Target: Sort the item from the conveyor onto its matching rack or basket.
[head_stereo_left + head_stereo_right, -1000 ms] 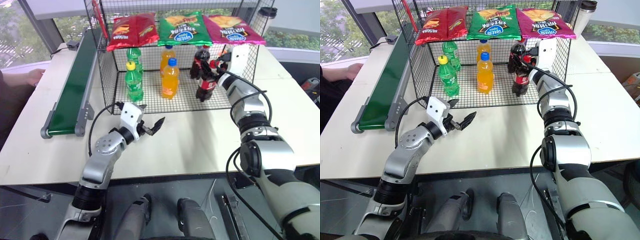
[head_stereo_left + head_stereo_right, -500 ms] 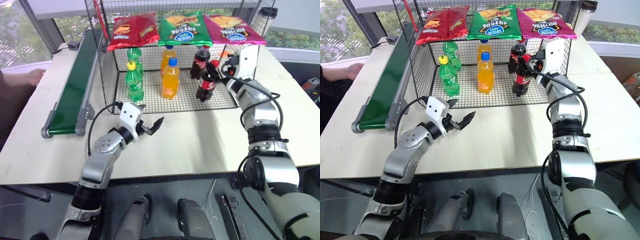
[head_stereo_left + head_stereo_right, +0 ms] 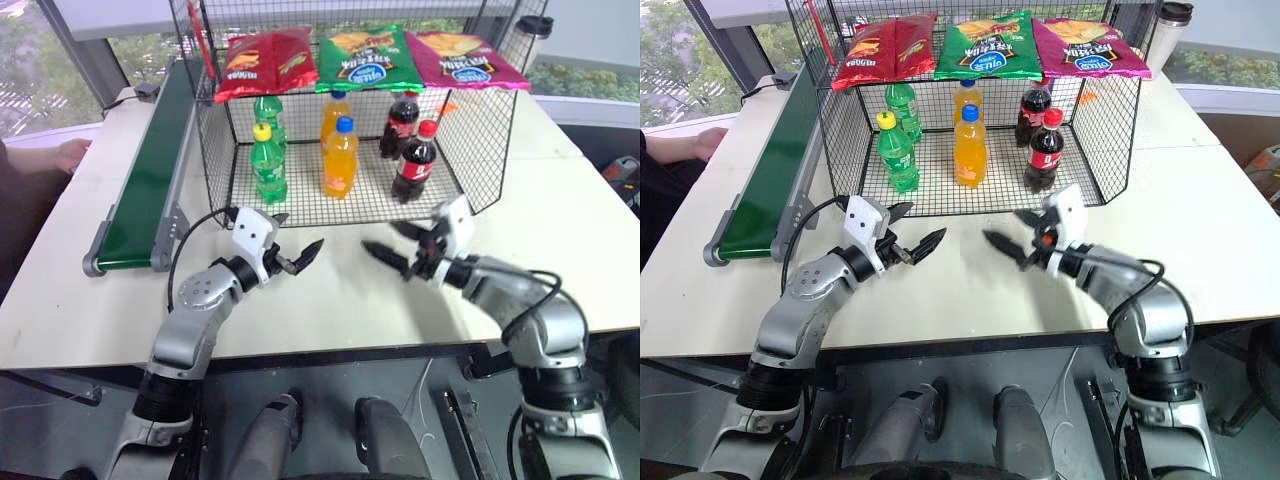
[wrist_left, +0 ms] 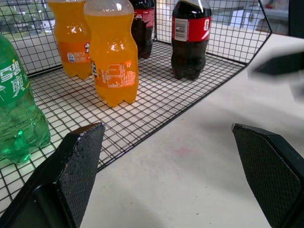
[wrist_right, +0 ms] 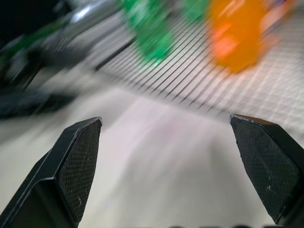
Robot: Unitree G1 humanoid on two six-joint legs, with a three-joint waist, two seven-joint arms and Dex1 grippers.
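While both end effectors gape empty, red-labelled cola bottle point(image 3: 414, 160) upright in mesh cage point(image 3: 490, 140)

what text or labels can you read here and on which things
Nothing reads for certain.
Red, green and pink chip bags on the wire cage: brand print too small.
Cola bottle red label: blurred.
Orange bottle label: blurred.
Green bottle: white characters, cut off.

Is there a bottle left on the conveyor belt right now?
No, the green conveyor has nothing on it along the stretch in view, and both cola bottles stand on the mesh floor of the wire cage.
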